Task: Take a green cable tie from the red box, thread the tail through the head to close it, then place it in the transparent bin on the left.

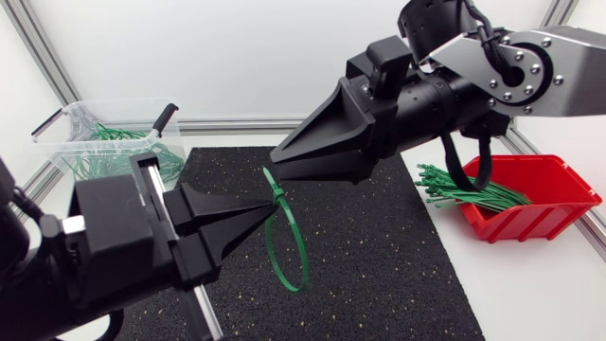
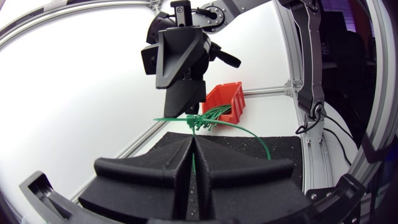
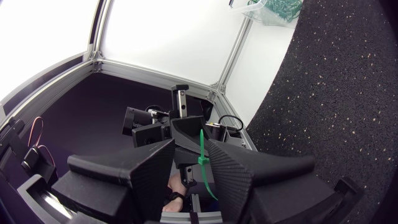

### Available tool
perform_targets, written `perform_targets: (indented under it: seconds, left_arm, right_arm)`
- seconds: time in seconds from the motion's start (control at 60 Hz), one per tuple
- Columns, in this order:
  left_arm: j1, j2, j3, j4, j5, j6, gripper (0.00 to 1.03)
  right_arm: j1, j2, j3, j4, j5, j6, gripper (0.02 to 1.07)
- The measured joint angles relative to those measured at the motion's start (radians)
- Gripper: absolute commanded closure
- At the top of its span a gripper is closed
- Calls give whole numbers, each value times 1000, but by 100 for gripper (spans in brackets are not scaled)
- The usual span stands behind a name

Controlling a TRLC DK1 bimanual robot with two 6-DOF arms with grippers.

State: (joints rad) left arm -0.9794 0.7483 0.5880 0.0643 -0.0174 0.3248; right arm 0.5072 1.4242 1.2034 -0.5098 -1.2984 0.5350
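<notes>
A green cable tie (image 1: pixel 275 189), closed into a loop, hangs over the black mat (image 1: pixel 379 256) with my left gripper (image 1: pixel 268 204) shut on it near the head. In the left wrist view the tie (image 2: pixel 242 129) curves out ahead of the shut left gripper (image 2: pixel 193 138). My right gripper (image 1: pixel 275 159) stands just above the tie's head. In its own view the right gripper (image 3: pixel 191 143) is open, and the tie's tail (image 3: pixel 201 146) stands in the gap. The red box (image 1: pixel 549 204) at the right holds several green ties (image 1: pixel 464 189). The transparent bin (image 1: pixel 76 133) stands at the back left.
The bin holds several closed green ties (image 1: pixel 123 133). A black cable loop (image 1: pixel 469 166) hangs from my right arm over the red box's near end. White table surface lies on both sides of the mat.
</notes>
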Motion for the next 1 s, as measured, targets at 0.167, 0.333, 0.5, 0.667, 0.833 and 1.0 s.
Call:
perform_targets:
  seconds: [0.167, 0.333, 0.5, 0.667, 0.833, 1.0]
  left_arm:
    - [0, 2, -2, 8, -3, 13, 100]
    - [-11, 3, -5, 15, -18, 13, 100]
    - [-23, 3, -6, 16, -26, 13, 100]
    - [-46, 3, -6, 15, -53, 13, 100]
    - [-114, 3, -6, 16, -135, 14, 100]
    - [-179, 3, -6, 16, -210, 16, 100]
  right_arm:
    - [30, 23, -1, -47, 0, -43, 65]
    - [34, 27, -1, -56, 1, -72, 88]
    - [34, 27, -1, -60, 13, -80, 101]
    - [30, 23, -1, -61, 17, -94, 101]
    - [23, 18, -1, -73, 16, -94, 101]
    - [24, 21, 0, -94, 15, -94, 101]
